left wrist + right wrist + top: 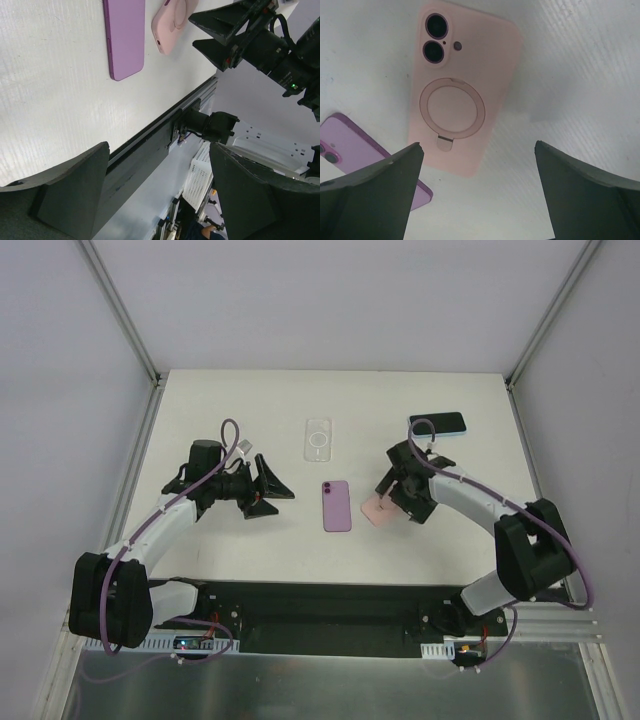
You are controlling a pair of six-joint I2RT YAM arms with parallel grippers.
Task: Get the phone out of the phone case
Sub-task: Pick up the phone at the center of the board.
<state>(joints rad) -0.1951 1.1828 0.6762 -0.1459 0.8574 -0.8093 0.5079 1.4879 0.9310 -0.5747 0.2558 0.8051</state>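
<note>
Plainly the right gripper (477,144) has its fingers spread wide and grips nothing. In the right wrist view the pink case (465,90) lies flat and back-up in the upper middle of the frame. It sits just beyond the fingertips, its near corner close by the finger at lower left. Lenses show in its camera cutout, so a phone probably sits inside.

To do this step well, the fingers should straddle the case's long edges and pinch the rim rather than press the flat back. The other arm can then peel a corner free.

The left gripper (159,147), also wide and empty, sits at centre left of the top view. The bare purple phone (337,505) lies between it and the case. Farther up the table (230,400) lie a clear case (319,438) and a dark phone (437,423).
</note>
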